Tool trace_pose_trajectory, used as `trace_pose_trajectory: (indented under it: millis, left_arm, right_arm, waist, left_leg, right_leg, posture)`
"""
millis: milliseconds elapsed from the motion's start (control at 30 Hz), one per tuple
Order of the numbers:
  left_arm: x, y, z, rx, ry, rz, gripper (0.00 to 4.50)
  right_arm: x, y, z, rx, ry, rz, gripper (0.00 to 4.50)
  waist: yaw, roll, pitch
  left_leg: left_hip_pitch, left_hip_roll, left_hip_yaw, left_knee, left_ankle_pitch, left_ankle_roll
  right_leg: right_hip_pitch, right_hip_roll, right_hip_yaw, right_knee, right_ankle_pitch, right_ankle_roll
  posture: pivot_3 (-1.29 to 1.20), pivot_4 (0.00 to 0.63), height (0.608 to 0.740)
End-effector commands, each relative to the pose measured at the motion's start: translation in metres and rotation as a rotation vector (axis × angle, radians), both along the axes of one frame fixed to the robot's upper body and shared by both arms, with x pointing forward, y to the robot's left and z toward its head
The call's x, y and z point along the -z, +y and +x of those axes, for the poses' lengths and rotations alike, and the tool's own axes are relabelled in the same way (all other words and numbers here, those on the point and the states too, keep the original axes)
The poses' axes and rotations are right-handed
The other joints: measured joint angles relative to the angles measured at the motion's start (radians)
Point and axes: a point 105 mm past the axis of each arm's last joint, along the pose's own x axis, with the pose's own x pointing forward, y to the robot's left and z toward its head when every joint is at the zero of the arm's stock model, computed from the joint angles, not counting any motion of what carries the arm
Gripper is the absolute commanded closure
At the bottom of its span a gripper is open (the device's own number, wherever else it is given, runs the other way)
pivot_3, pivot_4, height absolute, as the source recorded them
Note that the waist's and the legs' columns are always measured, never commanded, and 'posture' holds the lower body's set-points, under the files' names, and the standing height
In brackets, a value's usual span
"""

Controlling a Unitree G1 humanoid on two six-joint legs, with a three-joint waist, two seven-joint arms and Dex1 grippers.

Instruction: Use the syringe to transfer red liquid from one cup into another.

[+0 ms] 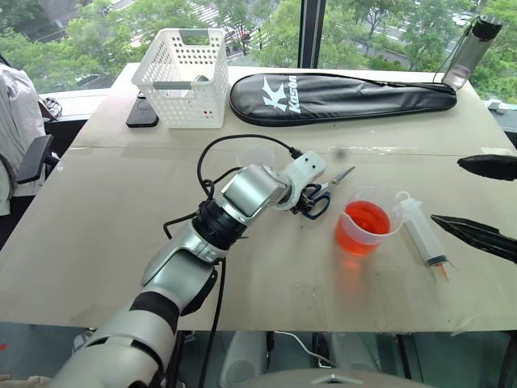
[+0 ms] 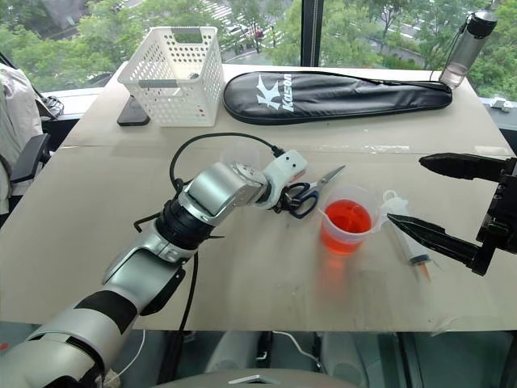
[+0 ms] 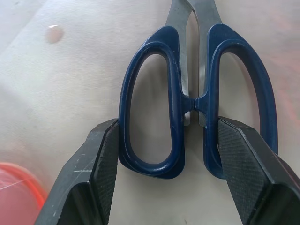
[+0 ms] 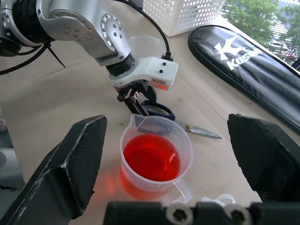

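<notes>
Two black fingers (image 3: 101, 173) of left gripper (image 3: 173, 164) clamped around scissors (image 3: 197, 93) handles; right gripper (image 2: 424, 198) wide apart. Risks knocking nearby beaker (image 1: 365, 222), spilling red liquid (image 1: 362, 226).

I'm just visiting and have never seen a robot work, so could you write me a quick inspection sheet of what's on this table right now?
Surface: pale table, a small droplet near the scissors.
Job's things: handled beaker holding red liquid; syringe lying flat beside it, toward the right arm; small clear cup standing behind the left wrist, looks empty.
Clutter: blue-handled scissors, white basket, dark phone, black racket case, bottle.
Grippers: left gripper fingers on either side of the scissor handles, touching them; right gripper open, above the syringe.
Cables: black cable looping over the left arm.
Surroundings: window with trees; a chair at the left edge.
</notes>
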Motion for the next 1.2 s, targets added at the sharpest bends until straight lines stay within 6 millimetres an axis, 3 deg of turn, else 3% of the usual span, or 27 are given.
trace_pose_trajectory:
  millis: [33, 133, 333, 433, 500, 567, 667, 800, 967, 1067, 1167, 1200]
  left_arm:
    - [-0.044, -0.007, -0.004, 0.062, -0.129, -0.104, 1.98]
    - [-0.068, -0.005, -0.004, 0.080, -0.223, -0.159, 1.98]
    - [-0.148, 0.020, 0.002, 0.020, -0.515, -0.348, 1.98]
    - [-0.208, 0.070, 0.014, -0.181, -0.685, -0.511, 1.98]
    - [-0.225, 0.108, 0.019, -0.294, -0.733, -0.617, 1.98]
    - [-0.222, 0.136, 0.017, -0.313, -0.733, -0.696, 1.98]
    - [-0.199, 0.185, 0.007, -0.415, -0.696, -0.612, 1.98]
    - [-0.146, 0.235, -0.021, -0.496, -0.552, -0.492, 1.98]
    - [-0.083, 0.251, -0.044, -0.543, -0.341, -0.398, 1.98]
    - [-0.030, 0.264, -0.062, -0.624, -0.190, -0.304, 1.98]
    - [-0.019, 0.268, -0.064, -0.653, -0.179, -0.291, 1.98]
    - [-0.019, 0.273, -0.062, -0.693, -0.185, -0.299, 1.48]
  right_arm:
    - [-0.006, -0.002, 0.000, 0.007, -0.048, 0.000, 0.00]
    - [-0.005, -0.002, 0.002, 0.004, -0.047, 0.004, 0.00]
    - [-0.006, 0.001, 0.006, -0.020, -0.061, 0.019, 0.00]
    - [-0.009, 0.004, 0.007, -0.048, -0.103, 0.030, 0.00]
    - [-0.013, 0.009, 0.007, -0.081, -0.145, 0.055, 0.00]
    - [-0.014, 0.014, 0.008, -0.109, -0.162, 0.094, 0.00]
    - [-0.013, 0.023, 0.011, -0.154, -0.168, 0.141, 0.00]
    - [-0.008, 0.032, 0.020, -0.198, -0.144, 0.184, 0.00]
    - [-0.004, 0.040, 0.025, -0.236, -0.120, 0.185, 0.00]
    - [0.002, 0.043, 0.026, -0.239, -0.099, 0.161, 0.00]
    - [0.006, 0.042, 0.027, -0.232, -0.089, 0.155, 0.00]
    - [0.008, 0.040, 0.028, -0.225, -0.083, 0.158, 0.00]
  waist:
    - [0.000, 0.000, 0.000]
    - [0.000, 0.000, 0.000]
    - [-0.002, 0.000, 0.000]
    - [-0.003, -0.001, 0.001]
    - [-0.007, -0.001, 0.001]
    - [-0.012, 0.000, 0.000]
    - [-0.018, 0.000, 0.001]
    - [-0.021, -0.004, 0.003]
    - [0.003, -0.008, 0.005]
    - [0.002, -0.007, 0.005]
    - [0.006, -0.008, 0.006]
    - [0.007, -0.008, 0.006]
  left_leg:
    - [0.000, 0.000, 0.000, 0.000, 0.000, 0.000]
    - [0.000, 0.000, 0.000, 0.000, 0.000, 0.000]
    - [0.001, 0.000, 0.000, 0.000, 0.000, 0.000]
    - [0.001, 0.000, 0.000, 0.000, 0.000, 0.000]
    - [0.001, 0.000, 0.000, 0.000, 0.000, 0.000]
    - [0.002, 0.001, 0.001, 0.000, 0.000, 0.000]
    - [0.003, 0.001, 0.002, -0.001, 0.000, -0.001]
    - [0.002, 0.002, 0.002, 0.000, 0.001, -0.001]
    - [0.002, 0.001, 0.001, 0.001, 0.000, -0.001]
    - [0.002, 0.001, 0.000, 0.000, 0.000, -0.001]
    - [0.002, 0.001, -0.001, 0.000, 0.000, 0.000]
    - [0.001, 0.001, -0.001, 0.000, -0.001, 0.001]
  right_leg:
    - [0.000, 0.000, 0.000, 0.000, 0.000, 0.000]
    - [0.000, 0.000, 0.000, 0.000, 0.000, 0.000]
    - [0.000, 0.000, 0.000, 0.000, 0.000, 0.000]
    - [0.000, 0.001, 0.000, 0.001, 0.000, 0.000]
    - [0.000, 0.001, 0.000, 0.000, 0.000, 0.000]
    - [0.000, 0.001, 0.001, 0.000, 0.000, 0.000]
    - [0.000, 0.001, 0.001, 0.001, 0.000, 0.000]
    - [0.000, 0.000, 0.000, 0.001, 0.000, 0.000]
    - [0.000, -0.003, -0.002, 0.001, 0.000, 0.000]
    - [0.000, -0.004, -0.002, 0.001, 0.000, 0.000]
    - [0.000, -0.005, -0.003, 0.001, 0.000, -0.001]
    - [0.000, -0.005, -0.004, 0.001, 0.000, -0.001]
  posture:
    - [0.00, 0.150, 0.724]
    - [0.00, 0.150, 0.724]
    - [0.00, 0.150, 0.724]
    - [0.00, 0.150, 0.724]
    - [0.00, 0.150, 0.724]
    - [0.00, 0.150, 0.724]
    - [0.00, 0.150, 0.724]
    - [0.00, 0.150, 0.724]
    - [0.00, 0.150, 0.724]
    - [0.00, 0.150, 0.724]
    - [0.00, 0.150, 0.724]
    - [0.00, 0.150, 0.724]
